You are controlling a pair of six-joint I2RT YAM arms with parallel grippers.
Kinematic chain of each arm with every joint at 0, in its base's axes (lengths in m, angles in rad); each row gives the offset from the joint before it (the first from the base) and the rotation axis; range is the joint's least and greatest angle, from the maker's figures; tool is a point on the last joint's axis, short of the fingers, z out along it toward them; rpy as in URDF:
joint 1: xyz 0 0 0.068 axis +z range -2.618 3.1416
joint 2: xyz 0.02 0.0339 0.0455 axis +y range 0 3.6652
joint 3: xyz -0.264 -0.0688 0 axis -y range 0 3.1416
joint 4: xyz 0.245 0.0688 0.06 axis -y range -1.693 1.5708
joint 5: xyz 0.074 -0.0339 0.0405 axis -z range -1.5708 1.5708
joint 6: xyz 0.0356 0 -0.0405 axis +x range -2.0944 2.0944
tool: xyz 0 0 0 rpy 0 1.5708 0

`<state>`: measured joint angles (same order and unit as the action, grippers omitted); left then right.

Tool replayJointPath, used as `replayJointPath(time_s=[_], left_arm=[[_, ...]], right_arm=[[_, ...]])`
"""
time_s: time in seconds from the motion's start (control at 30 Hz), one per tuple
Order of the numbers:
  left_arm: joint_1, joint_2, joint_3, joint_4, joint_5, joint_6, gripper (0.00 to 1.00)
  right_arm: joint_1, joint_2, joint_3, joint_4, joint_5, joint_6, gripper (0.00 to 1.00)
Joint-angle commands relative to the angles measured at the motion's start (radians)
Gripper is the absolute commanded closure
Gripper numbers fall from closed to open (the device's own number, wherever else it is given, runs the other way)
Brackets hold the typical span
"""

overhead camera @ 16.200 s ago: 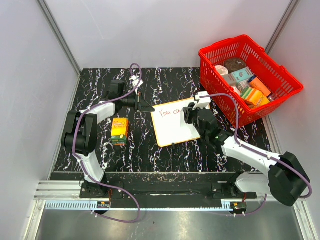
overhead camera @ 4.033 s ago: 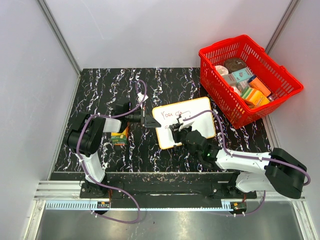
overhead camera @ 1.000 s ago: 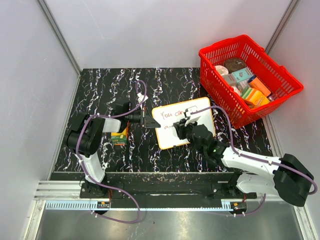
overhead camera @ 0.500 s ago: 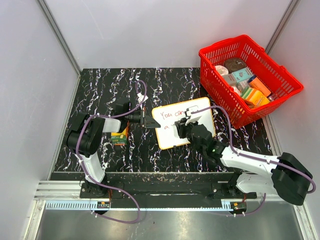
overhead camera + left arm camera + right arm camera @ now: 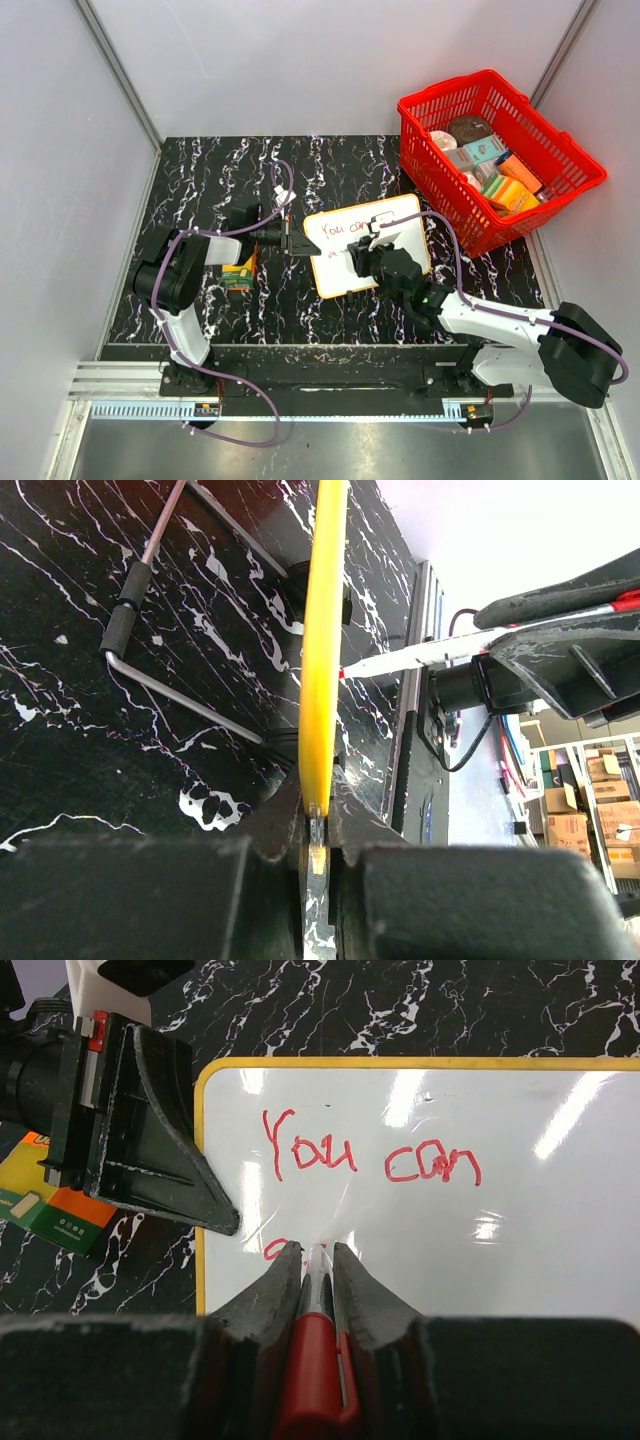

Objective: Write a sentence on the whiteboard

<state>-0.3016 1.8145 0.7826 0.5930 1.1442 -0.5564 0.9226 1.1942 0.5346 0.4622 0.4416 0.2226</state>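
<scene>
The whiteboard (image 5: 398, 232) is propped up on a wire stand above the black marbled table, and its orange-yellow rim (image 5: 322, 630) shows edge-on in the left wrist view. My left gripper (image 5: 298, 245) is shut on the board's left edge (image 5: 317, 785). The sentence (image 5: 370, 1155) reads "You can" in red. A short red stroke (image 5: 272, 1251) begins a second line below it. My right gripper (image 5: 317, 1250) is shut on a red marker (image 5: 315, 1360). The marker's tip rests on the whiteboard (image 5: 500, 1260) just right of that stroke. From above, the right gripper (image 5: 358, 256) is over the board's middle, a little left of centre.
A red basket (image 5: 560, 140) holding several packages stands at the back right. An orange carton (image 5: 238, 268) lies on the table under the left arm. A bent metal rod (image 5: 170, 680) behind the board props it up.
Since the earliest frame the right gripper has come down from the top line to just left of the board's middle, and a red stroke has appeared there. Over the last second almost nothing moved.
</scene>
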Motion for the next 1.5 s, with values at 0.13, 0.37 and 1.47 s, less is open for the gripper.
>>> replayJointPath(time_s=[0.13,0.37,1.47], left_arm=[[-0.007,-0.046,0.012,0.018,0.046,0.012,1.00],[-0.007,-0.047,0.014,0.013,0.045,0.013,1.00],[-0.008,-0.053,0.018,-0.028,0.037,0.044,1.00]], right_arm=[[-0.004,0.004,0.033,-0.011,-0.040,0.003,1.00],[-0.004,-0.011,0.028,-0.045,-0.044,0.006,1.00],[-0.002,-0.064,0.050,0.000,0.065,-0.055,1.00]])
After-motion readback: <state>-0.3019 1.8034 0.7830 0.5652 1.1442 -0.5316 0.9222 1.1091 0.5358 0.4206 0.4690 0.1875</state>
